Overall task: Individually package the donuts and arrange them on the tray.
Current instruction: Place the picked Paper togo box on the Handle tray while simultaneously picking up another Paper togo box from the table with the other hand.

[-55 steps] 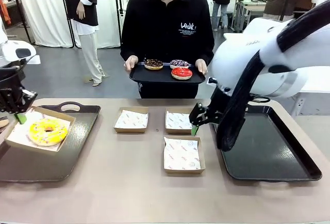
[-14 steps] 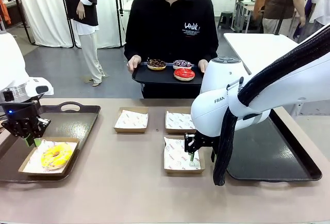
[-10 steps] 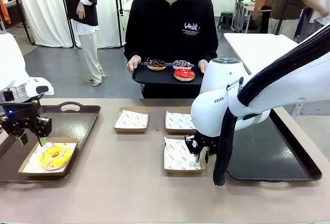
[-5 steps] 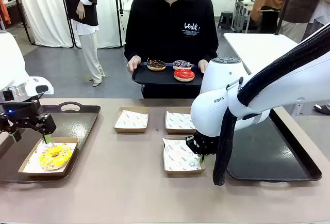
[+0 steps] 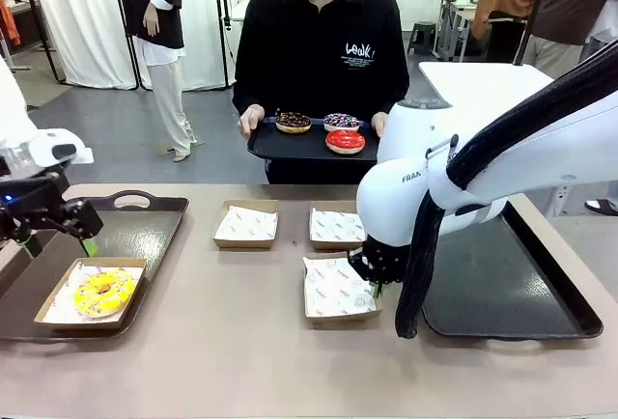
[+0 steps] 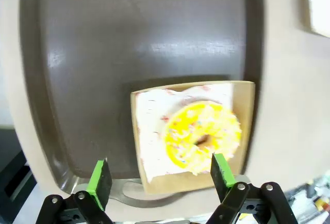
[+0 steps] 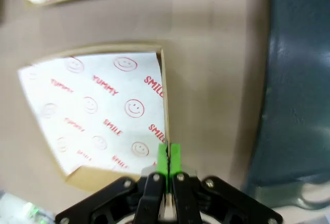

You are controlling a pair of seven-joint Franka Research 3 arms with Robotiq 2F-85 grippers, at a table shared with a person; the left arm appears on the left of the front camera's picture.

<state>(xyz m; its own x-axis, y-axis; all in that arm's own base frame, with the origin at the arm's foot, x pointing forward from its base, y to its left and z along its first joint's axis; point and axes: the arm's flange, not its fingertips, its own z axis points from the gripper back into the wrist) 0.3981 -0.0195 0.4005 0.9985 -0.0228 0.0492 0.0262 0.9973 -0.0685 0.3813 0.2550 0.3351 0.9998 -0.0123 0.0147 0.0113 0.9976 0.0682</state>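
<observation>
The left end effector [image 5: 58,236] hung wide open and empty above the yellow donut [image 5: 103,290], which sat boxed on the left tray [image 5: 145,231]. The right end effector [image 7: 167,154] pinched an unfilled cardboard box [image 7: 164,95] by its wall. The donuts looked soft and sticky-glazed, so I'd grip the stiff box rim instead.

We see that the left gripper [image 5: 58,243] has let go of the box [image 5: 138,289] with the yellow donut [image 5: 103,290], which now lies flat on the left tray [image 5: 145,236], and has risen with its fingers wide apart. The right gripper [image 7: 167,154] has come down and pinched the right wall of the nearest empty box [image 5: 338,320], which has turned slightly.
</observation>
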